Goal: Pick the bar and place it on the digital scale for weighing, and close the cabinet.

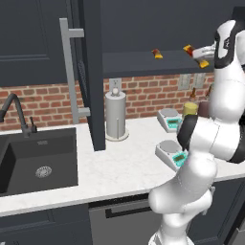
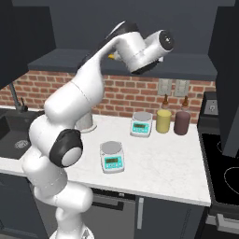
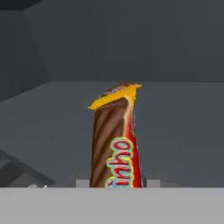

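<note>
We see our arm [image 2: 79, 98] as a chain of smooth, glossy white rounded segments, joined by dark charcoal bands, with round dark caps on the side of each joint.

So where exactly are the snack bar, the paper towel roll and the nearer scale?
bar [image 3: 114, 144]: hand view, middle of its wrapper.
paper towel roll [image 1: 115, 115]: left base view, side of the roll.
nearer digital scale [image 2: 112, 148]: right base view, its round pan.
</note>
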Controlling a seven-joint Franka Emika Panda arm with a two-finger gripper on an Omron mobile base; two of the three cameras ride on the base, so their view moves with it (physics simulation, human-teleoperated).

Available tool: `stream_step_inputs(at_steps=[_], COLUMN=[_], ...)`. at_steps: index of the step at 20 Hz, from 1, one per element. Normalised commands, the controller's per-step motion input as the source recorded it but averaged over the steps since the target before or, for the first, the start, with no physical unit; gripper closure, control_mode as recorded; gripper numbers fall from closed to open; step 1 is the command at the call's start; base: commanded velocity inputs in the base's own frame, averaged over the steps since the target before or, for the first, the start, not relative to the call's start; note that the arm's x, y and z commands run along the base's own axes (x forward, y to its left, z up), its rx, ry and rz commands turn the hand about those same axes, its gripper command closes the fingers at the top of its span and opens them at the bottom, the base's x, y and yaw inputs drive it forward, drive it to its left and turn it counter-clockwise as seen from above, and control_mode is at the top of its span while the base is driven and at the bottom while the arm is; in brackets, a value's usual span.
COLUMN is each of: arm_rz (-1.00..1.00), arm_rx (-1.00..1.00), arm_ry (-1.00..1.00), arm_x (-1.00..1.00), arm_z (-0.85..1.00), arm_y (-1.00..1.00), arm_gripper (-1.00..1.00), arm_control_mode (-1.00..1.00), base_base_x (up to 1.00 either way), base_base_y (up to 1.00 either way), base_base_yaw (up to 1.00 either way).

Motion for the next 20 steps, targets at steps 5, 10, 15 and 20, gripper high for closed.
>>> stream_step_inputs(at_steps=[5,10,15,20], arm_rz=[-0.04,-0.05,-0.03,-0.01], arm_rx=[0.22,0.03,-0.07,-0.04], arm_ry=[-0.56,-0.22,0.07,0.28], arm_x=[-0.94,-1.0,-1.0,-1.0], arm_z=[0.25,0.19,0.04,0.0], arm_y=[0.0,0.08,0.25,0.03], arm_gripper=[1.0,1.0,1.0,1.0], arm_control_mode=[-1.0,-1.0,-1.0,-1.0], base_base_x=[0.0,0.0,0.0,0.0], base_base_y=[0.0,0.0,0.0,0.0], base_base_yaw=[0.0,0.0,0.0,0.0])
